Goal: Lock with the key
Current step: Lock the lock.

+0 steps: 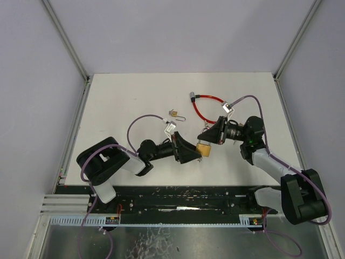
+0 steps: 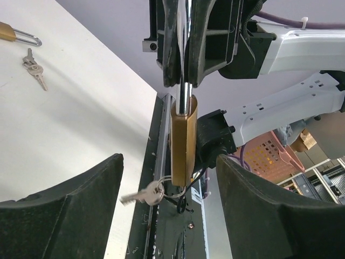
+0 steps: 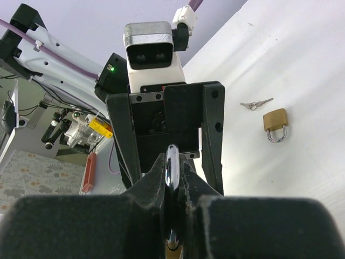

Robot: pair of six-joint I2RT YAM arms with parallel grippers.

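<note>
thing: brass padlock (image 2: 183, 141) hung in air between arms | right gripper (image 1: 211, 135): pinched its shackle (image 3: 171, 162) | left gripper (image 1: 195, 153): jaws spread beside body | key (image 2: 141, 196): dangled underneath | risk: swinging key could dodge grasp, padlock might twist in the pinch

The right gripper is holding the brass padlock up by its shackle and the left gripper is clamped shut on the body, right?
Not quite: the left gripper is open. The left wrist view shows its fingers apart on either side of the padlock, not touching it. The right gripper does hold the shackle.
</note>
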